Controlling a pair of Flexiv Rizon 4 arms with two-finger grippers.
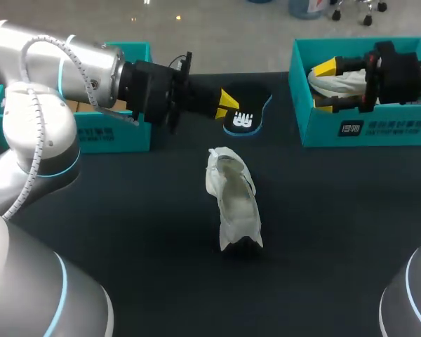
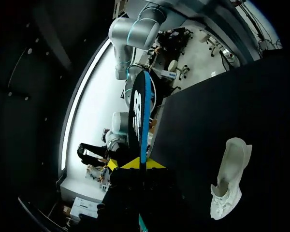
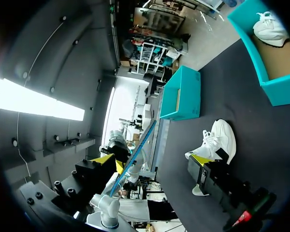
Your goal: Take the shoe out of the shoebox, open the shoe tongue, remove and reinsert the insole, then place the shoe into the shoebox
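Left gripper (image 1: 228, 104), level behind the shoe (image 1: 233, 203), clamps the insole (image 1: 247, 118). Right gripper (image 1: 328, 86), far right of the shoe, gapes over a box (image 1: 365, 130).

A white fabric shoe (image 1: 233, 200) is laid on the black tabletop at frame centre. A black flat insole (image 1: 249, 112) with a white logo is pinched in the left tool (image 1: 228, 104), above centre. A teal cardboard shoebox (image 1: 365, 130) is set upper right.

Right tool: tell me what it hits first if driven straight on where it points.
Probably the insole, held by the left tool, which lies straight ahead of the open right tool. Depth is unclear, so it might just miss.
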